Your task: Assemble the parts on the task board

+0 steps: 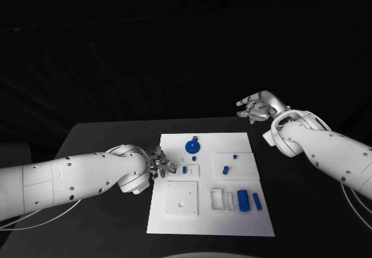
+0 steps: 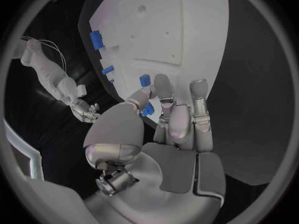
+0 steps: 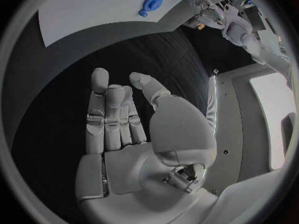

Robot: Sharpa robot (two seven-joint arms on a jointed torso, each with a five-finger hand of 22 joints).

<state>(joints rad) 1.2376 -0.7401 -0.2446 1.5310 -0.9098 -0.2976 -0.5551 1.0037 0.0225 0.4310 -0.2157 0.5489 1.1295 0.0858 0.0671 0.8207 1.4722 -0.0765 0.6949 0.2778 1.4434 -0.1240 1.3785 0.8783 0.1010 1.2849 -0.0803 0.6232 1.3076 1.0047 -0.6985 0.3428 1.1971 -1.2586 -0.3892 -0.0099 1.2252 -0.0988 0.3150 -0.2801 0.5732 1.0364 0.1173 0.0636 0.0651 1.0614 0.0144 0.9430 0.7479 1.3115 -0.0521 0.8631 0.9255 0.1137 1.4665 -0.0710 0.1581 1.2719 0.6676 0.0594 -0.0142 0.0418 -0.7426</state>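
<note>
The desk point(image 1: 108, 134) carries the white task board point(image 1: 233, 220), which lies flat at its middle. The left hand point(image 1: 159, 164) sits at the board's left edge with its fingers point(image 2: 163, 92) over a small blue part point(image 1: 184, 170) by a rectangular recess; whether that part is actually pinched cannot be told, since the wrist view only shows blue just beside the fingertips. The right hand point(image 1: 259, 106) is raised off the board's far right corner, fingers apart and holding nothing. Judgement: the step in hand is taking or seating the small part; it should be gripped squarely, kept upright and lowered straight, without pushing the board. A round blue part point(image 1: 193, 146) lies just beyond the left hand; two blue cylinders point(image 1: 249, 200) lie well apart from it, nearer the front right.
</note>
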